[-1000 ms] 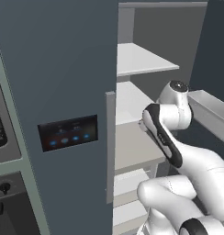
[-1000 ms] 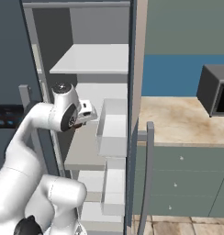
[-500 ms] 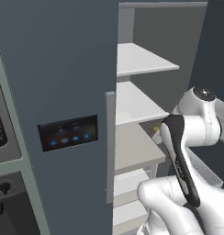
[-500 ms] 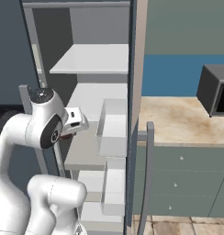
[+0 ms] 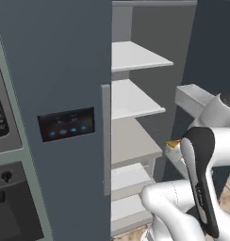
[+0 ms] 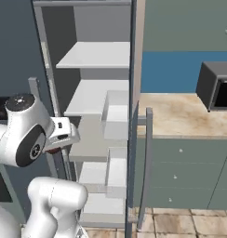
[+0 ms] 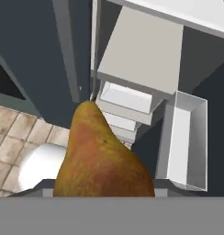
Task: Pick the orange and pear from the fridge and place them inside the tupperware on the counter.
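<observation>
The pear (image 7: 102, 158) sits directly at the gripper's tips in the hand view, narrow end pointing away from the hand, long axis in line with the gripper. The gripper (image 6: 64, 139) is pinched on the pear; a sliver of golden-brown fruit shows beside the forearm in the left base view. The fruit is outside the fridge (image 5: 55, 70), in front of its white shelves (image 6: 99, 95) and door bins (image 7: 182, 142). The counter (image 6: 180, 116) lies to the robot's right, beyond the fridge wall, with the toaster oven (image 6: 216, 86) on it. The tupperware cannot be located. Judged next move: swing the held pear rightward toward the counter.
</observation>
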Robot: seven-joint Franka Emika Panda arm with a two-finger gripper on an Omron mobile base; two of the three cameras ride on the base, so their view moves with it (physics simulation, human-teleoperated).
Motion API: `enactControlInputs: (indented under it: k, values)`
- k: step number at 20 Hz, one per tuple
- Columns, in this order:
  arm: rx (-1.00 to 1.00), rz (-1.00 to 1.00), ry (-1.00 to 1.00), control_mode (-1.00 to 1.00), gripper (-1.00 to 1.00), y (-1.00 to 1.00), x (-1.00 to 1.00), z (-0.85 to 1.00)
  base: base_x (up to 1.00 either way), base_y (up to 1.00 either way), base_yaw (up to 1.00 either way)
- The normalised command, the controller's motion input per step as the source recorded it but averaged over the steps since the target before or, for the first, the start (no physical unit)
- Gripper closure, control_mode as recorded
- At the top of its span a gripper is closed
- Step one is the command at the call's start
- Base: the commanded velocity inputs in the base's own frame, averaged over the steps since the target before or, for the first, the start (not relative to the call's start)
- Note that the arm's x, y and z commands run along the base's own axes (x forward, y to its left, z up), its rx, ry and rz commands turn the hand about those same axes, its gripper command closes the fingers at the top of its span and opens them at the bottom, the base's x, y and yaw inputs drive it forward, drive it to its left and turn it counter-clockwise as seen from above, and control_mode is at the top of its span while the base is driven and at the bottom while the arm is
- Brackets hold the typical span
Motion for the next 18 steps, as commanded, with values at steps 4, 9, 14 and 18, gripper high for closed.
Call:
enactControlInputs:
  k: [4,9,14,18]
  values:
    - [0.0,0.0,0.0,1.0,1.0,0.0,0.0,0.0,-1.0,-0.27,0.0]
    - [0.0,0.0,0.0,1.0,1.0,0.0,0.0,0.0,-0.79,-0.86,-0.06]
    - [0.0,0.0,0.0,1.0,1.0,0.0,0.0,0.0,-0.33,-1.0,-0.12]
    - [0.0,0.0,0.0,1.0,1.0,0.0,0.0,0.0,0.0,-1.0,-0.21]
